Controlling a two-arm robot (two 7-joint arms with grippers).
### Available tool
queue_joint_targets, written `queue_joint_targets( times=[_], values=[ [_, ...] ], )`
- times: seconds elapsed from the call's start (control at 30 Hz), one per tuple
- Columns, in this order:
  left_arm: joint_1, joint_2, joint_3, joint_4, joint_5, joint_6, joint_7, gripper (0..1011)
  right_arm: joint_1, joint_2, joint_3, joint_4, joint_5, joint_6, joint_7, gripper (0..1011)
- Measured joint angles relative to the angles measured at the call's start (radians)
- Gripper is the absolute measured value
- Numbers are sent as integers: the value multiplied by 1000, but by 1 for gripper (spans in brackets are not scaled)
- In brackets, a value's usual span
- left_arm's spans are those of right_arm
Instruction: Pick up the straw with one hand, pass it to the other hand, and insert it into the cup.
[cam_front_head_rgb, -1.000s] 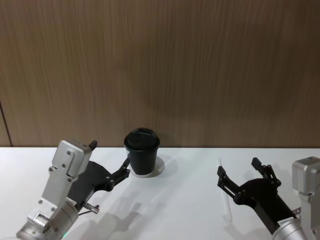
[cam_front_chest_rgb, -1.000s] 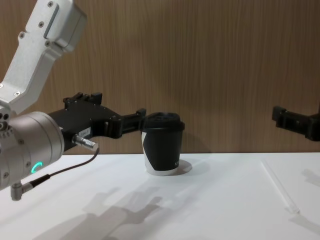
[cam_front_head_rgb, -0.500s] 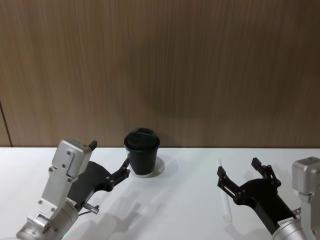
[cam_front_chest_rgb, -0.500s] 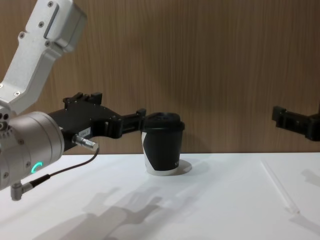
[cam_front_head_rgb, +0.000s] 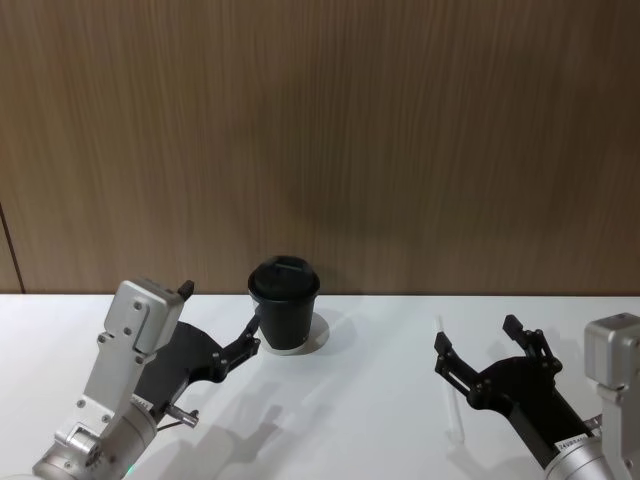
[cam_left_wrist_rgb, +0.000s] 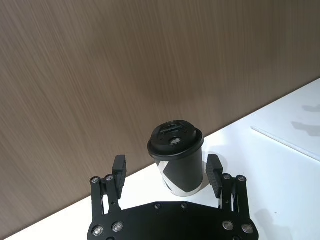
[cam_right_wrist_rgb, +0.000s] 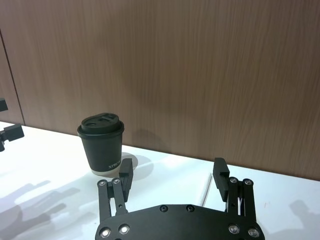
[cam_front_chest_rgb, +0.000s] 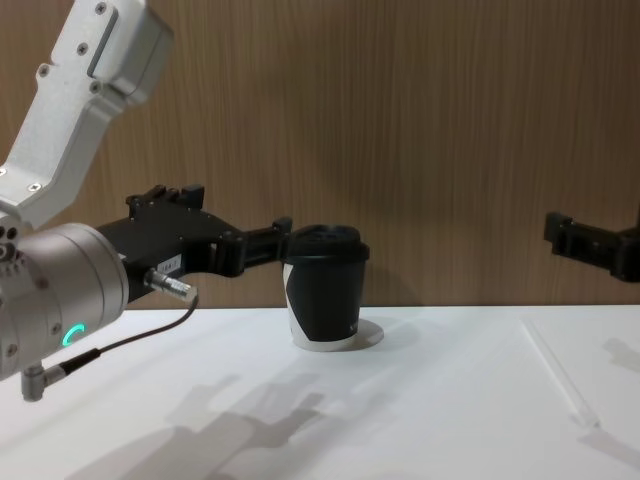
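Observation:
The cup (cam_front_head_rgb: 285, 308), black with a black lid, stands upright on the white table (cam_front_head_rgb: 370, 400) near the wooden wall. The straw (cam_front_head_rgb: 455, 412) lies flat on the table at the right, well clear of the cup. My right gripper (cam_front_head_rgb: 477, 335) hovers open well above the table near the straw, with nothing between its fingers. My left gripper (cam_front_head_rgb: 218, 314), on a silver wrist with a green ring (cam_front_chest_rgb: 70, 333), is open, and one fingertip is close to the cup's left side. In the left wrist view the cup (cam_left_wrist_rgb: 177, 160) stands beyond the open gripper (cam_left_wrist_rgb: 166, 165).
A brown wooden wall (cam_front_head_rgb: 320, 140) closes off the back of the table right behind the cup. A thin dark cable (cam_front_chest_rgb: 130, 338) hangs from the left wrist. Bare table lies between the cup and the straw (cam_front_chest_rgb: 560, 375).

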Motion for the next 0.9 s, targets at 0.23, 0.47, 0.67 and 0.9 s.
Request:
queue_joint_targets(
  times=[0.23,0.47,0.67,0.9],
  values=[
    [0,0,0,0,0,0,0,1002,0,0,0,0,0,0,0,1001],
    [0,0,0,0,0,0,0,1002,0,0,0,0,0,0,0,1001],
    [0,0,0,0,0,0,0,1002,0,0,1,0,0,0,1,1001],
    [0,0,0,0,0,0,0,1002,2,20,17,9,13,0,33,1001]
  ],
)
